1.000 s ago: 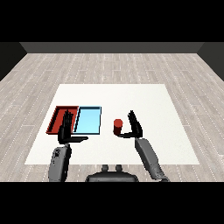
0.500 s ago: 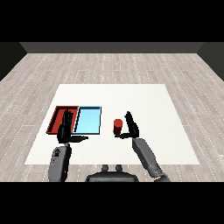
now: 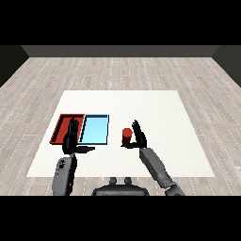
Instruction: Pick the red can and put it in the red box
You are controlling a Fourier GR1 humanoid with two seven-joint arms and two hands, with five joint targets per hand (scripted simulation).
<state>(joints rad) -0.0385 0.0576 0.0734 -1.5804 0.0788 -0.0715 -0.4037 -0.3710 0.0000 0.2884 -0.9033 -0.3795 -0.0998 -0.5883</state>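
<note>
Edging leftward since a second ago: right robot hand [image 3: 139, 136], nearing the red can [image 3: 126, 136] and now just beside it at its 3 o'clock. Holding its old place: left robot hand [image 3: 71, 139], with can and trays unmoved too.

Nearest, hovering over the left part of the desk [image 3: 155, 106]: left robot hand, fingers straight and raised, thumb sticking out toward 3 o'clock, grasping nothing. Overlapping the near right corner of the red tray [image 3: 62, 126] in the view, though height above it cannot be told.

Slightly further in, toward 5 o'clock of the desk: right robot hand, released, fingers upright, thumb reaching toward the can's base. Whether touching or just short of touching cannot be told. Not yet curling round the can.

Standing upright on the bare desk near its centre: red can, just right of the light blue tray [image 3: 94, 129], apart from it, and well apart from the red tray at the can's 9 o'clock.

Judging the step in hand as closing on the can. Doing it well probably meaning: bringing the palm flush against the can's side before curling, wrapping thumb and fingers on opposite sides at mid-height to avoid tipping it toward 9 o'clock, lifting clear before carrying across the blue tray, and keeping the left robot hand out of the drop spot.
</note>
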